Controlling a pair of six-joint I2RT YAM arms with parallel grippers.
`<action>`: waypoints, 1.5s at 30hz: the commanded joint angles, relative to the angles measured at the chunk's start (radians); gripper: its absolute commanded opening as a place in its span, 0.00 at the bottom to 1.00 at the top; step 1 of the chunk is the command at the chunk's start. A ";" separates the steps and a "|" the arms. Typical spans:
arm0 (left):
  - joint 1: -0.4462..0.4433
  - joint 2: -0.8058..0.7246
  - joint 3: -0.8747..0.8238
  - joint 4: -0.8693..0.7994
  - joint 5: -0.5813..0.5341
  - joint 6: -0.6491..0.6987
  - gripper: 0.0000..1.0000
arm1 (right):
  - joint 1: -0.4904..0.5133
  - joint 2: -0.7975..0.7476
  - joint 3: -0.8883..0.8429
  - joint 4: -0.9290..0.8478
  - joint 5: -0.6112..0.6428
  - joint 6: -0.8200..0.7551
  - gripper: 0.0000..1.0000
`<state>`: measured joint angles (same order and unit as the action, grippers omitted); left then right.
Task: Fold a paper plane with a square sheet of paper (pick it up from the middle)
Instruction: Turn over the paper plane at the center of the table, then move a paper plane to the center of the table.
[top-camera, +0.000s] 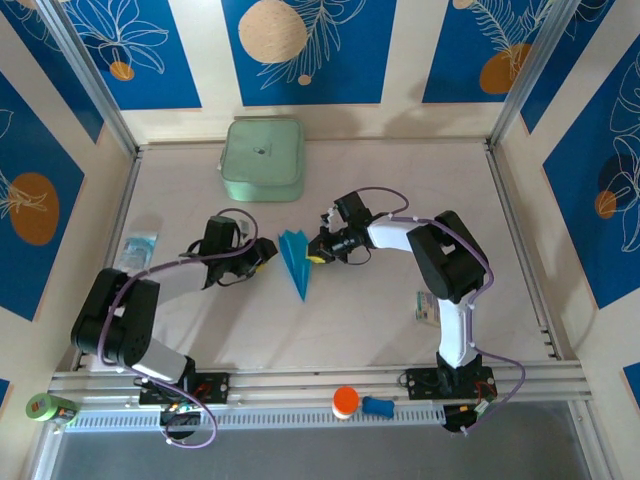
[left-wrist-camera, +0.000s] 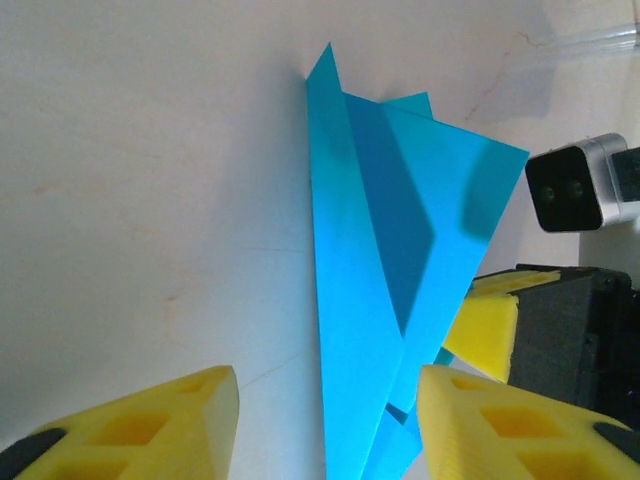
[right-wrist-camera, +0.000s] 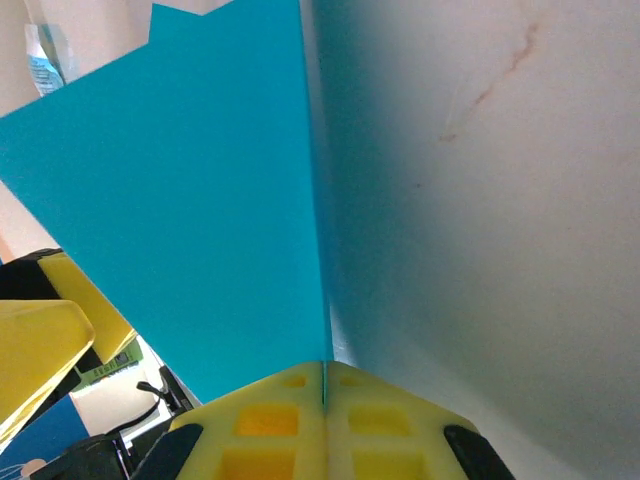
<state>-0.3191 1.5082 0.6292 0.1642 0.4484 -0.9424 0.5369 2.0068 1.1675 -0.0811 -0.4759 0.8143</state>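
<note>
The square sheet of paper stands folded as a cyan-blue paper plane at the middle of the table, nose toward the near edge. My right gripper is shut on its right side; in the right wrist view the yellow pads pinch the paper plane's thin edge. My left gripper sits at the plane's left side. In the left wrist view the left gripper is open, its yellow fingers astride the paper plane's creased layers, and the right-hand finger is close to the paper's edge.
A pale green box stands at the back of the table. Small printed packets lie at the left and beside the right arm's base. An orange-capped item and a green roll sit along the front rail.
</note>
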 joint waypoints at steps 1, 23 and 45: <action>-0.009 0.030 0.020 0.072 0.059 -0.028 0.49 | 0.001 0.005 -0.002 0.012 -0.031 -0.018 0.01; -0.068 0.144 0.181 -0.184 -0.042 0.018 0.22 | 0.008 0.006 0.019 -0.048 0.015 -0.041 0.01; -0.068 0.050 -0.003 -0.047 -0.167 -0.105 0.00 | -0.008 -0.069 -0.110 0.028 0.105 0.059 0.01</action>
<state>-0.3782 1.5627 0.6392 0.0818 0.3027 -1.0222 0.5297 1.9633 1.0698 -0.0601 -0.3679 0.8482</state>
